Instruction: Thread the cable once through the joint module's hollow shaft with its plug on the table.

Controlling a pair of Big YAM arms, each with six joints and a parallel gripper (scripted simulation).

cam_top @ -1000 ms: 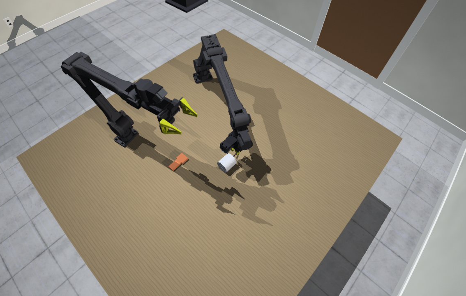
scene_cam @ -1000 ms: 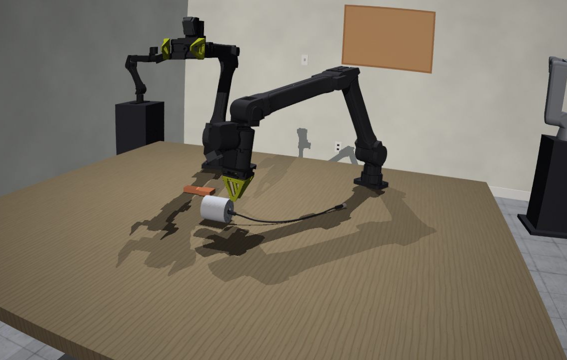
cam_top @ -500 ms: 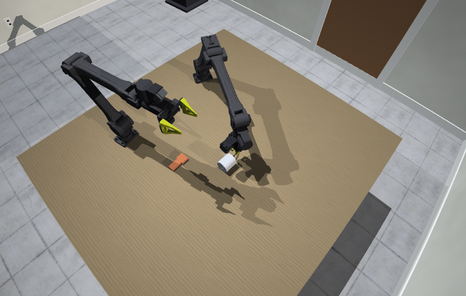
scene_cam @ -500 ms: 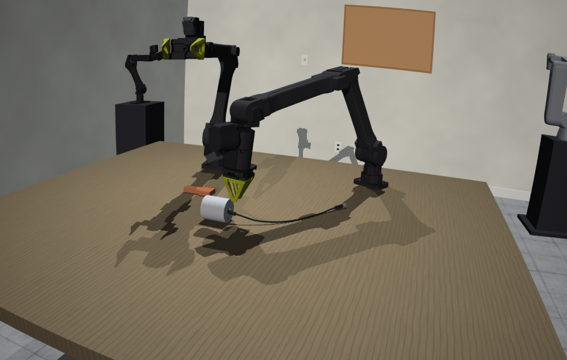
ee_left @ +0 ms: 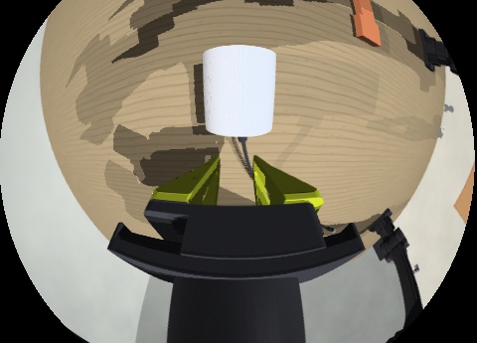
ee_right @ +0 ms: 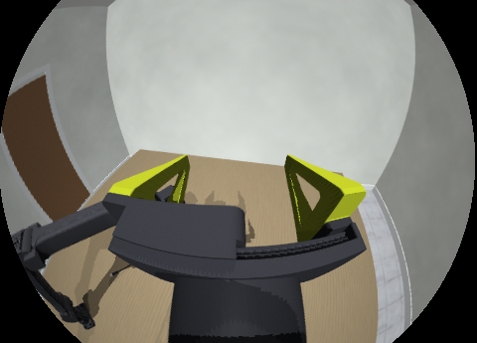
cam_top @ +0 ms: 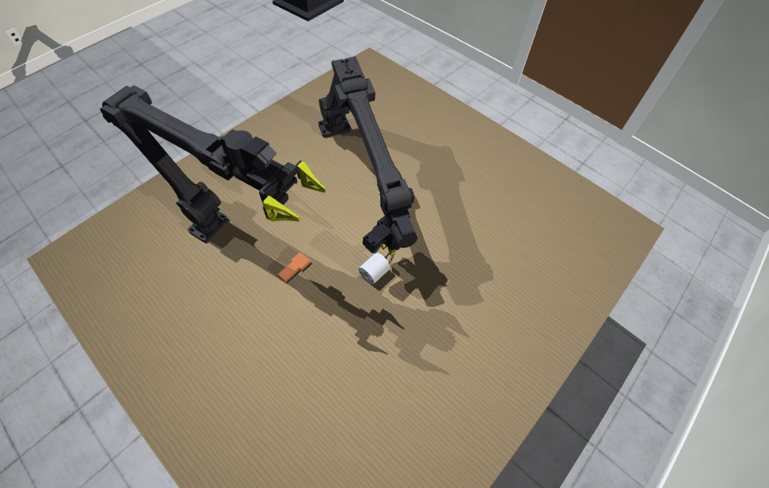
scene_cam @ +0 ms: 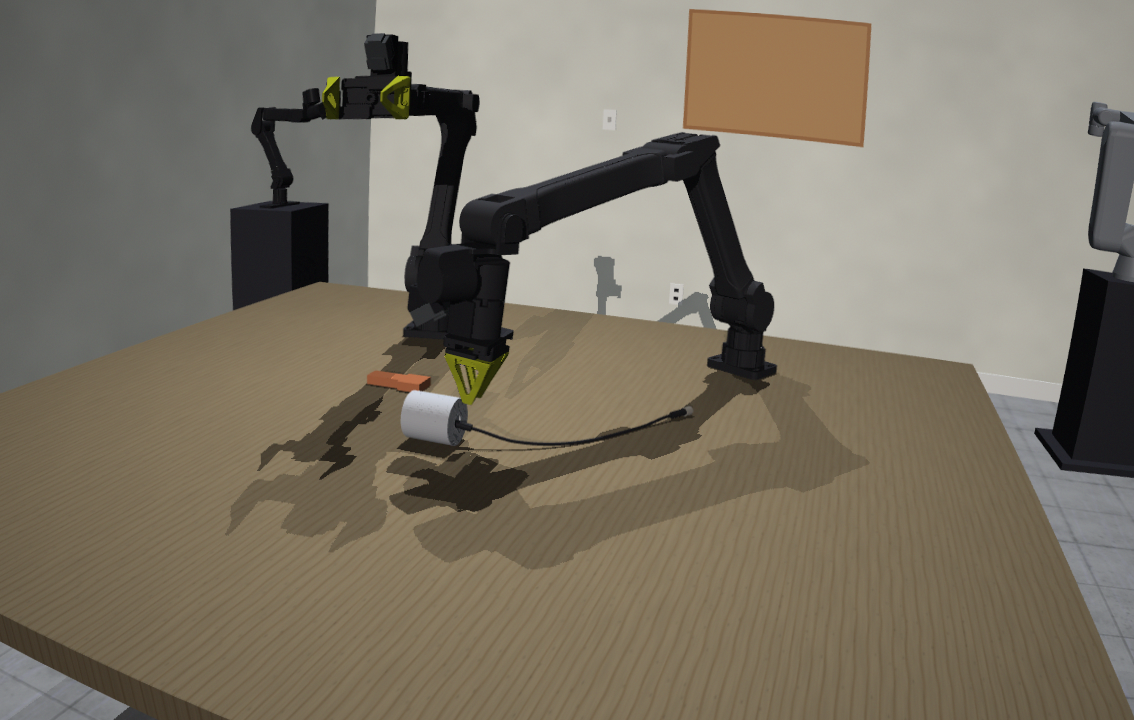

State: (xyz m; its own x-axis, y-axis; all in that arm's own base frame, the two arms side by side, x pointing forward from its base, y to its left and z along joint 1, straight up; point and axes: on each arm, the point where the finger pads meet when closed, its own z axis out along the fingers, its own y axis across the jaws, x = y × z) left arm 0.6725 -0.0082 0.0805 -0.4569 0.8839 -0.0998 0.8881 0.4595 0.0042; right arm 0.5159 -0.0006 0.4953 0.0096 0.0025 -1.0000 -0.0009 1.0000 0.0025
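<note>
One orange block (cam_top: 294, 267) (scene_cam: 398, 381) (ee_left: 367, 22) lies apart from the joint module (cam_top: 374, 268) (scene_cam: 430, 417) (ee_left: 239, 90); my left hand (cam_top: 390, 253) (scene_cam: 468, 399) (ee_left: 236, 161) and right hand (cam_top: 312, 206) (scene_cam: 365, 96) (ee_right: 237, 160) are both released, unburdened.
</note>
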